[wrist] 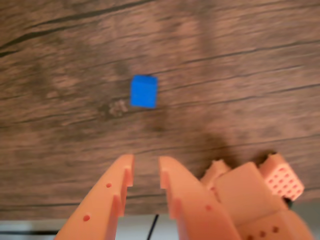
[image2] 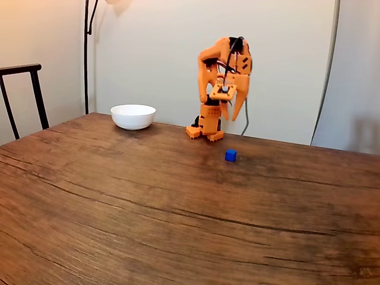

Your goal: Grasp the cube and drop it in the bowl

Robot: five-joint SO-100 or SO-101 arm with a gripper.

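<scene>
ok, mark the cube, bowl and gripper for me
cube (wrist: pixel 144 91), wrist view, middle of its top face
bowl (image2: pixel 133 118), fixed view, front of its outer wall
gripper (wrist: pixel 146 172), wrist view, midway between the fingertips, jaws apart

One blue cube (image2: pixel 231 155) lies on one wooden table (image2: pixel 119 202). One white bowl (image2: pixel 133 116) sits far left in the fixed view. One orange arm (image2: pixel 217 83), one chair (image2: pixel 24 95).

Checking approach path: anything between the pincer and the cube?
Nothing. In the wrist view, bare wooden table separates the open pincer from the blue cube. The fixed view agrees.
</scene>
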